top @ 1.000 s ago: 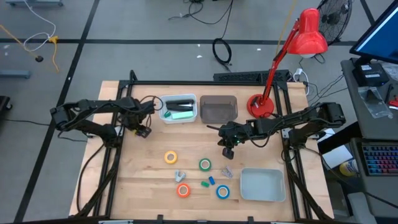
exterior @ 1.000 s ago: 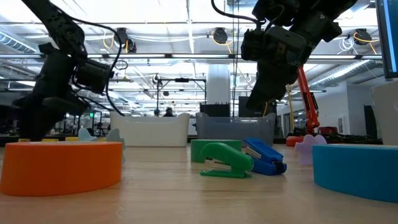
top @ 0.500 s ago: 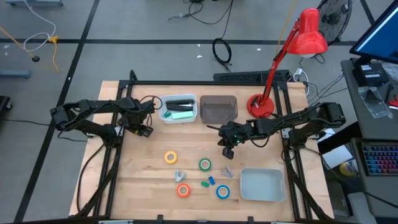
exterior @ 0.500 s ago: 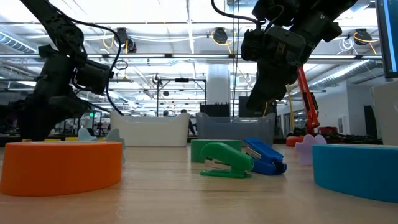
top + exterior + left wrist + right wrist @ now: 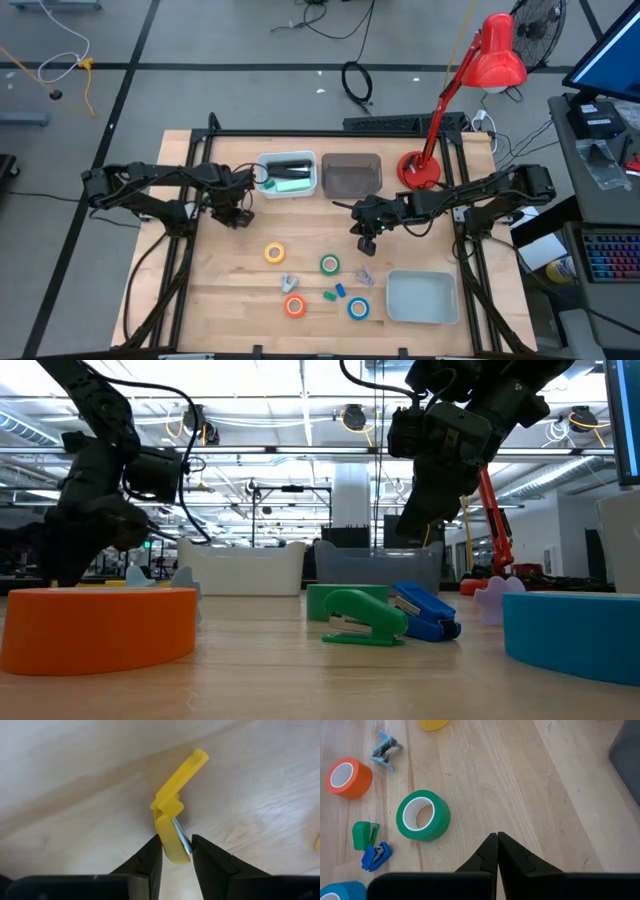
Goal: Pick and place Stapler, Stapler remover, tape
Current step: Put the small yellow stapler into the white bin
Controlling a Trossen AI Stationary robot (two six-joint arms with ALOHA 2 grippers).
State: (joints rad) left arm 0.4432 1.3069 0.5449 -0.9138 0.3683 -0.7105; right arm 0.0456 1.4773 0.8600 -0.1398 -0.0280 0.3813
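Note:
My left gripper [image 5: 242, 214] [image 5: 176, 845] is over the table's left half, near the white bin [image 5: 287, 174], and is part open, closing around a yellow staple remover [image 5: 172, 815]. My right gripper [image 5: 368, 243] [image 5: 497, 840] hovers shut over the table's middle, just beyond the green tape [image 5: 329, 264] [image 5: 423, 815]. Lying flat on the table are the yellow tape [image 5: 274, 253], orange tape [image 5: 294, 306] [image 5: 348, 778] and blue tape [image 5: 359, 309]. A small green stapler [image 5: 328, 295] [image 5: 362, 618] and a blue stapler [image 5: 341, 289] [image 5: 425, 612] lie between the rolls. A grey-blue remover [image 5: 289, 283] and a lilac remover [image 5: 365, 275] lie nearby. My left gripper has the yellow staple remover between its two fingers at one rounded end [image 5: 172, 847], not yet pinched, where a metal blade [image 5: 181, 837] shows. The rest of the remover sticks out beyond the fingertips, ending in a long yellow arm [image 5: 185, 772]. Whether it touches the table I cannot tell.
A dark bin [image 5: 351, 174] stands beside the white bin at the far side. A pale tray [image 5: 421, 297] sits at the near right. A red desk lamp [image 5: 420, 170] stands at the far right corner. Bare wood lies between the bins and the tape rolls.
My left gripper has moved a short way toward the table's right and slightly toward the near edge. My right arm has kept still.

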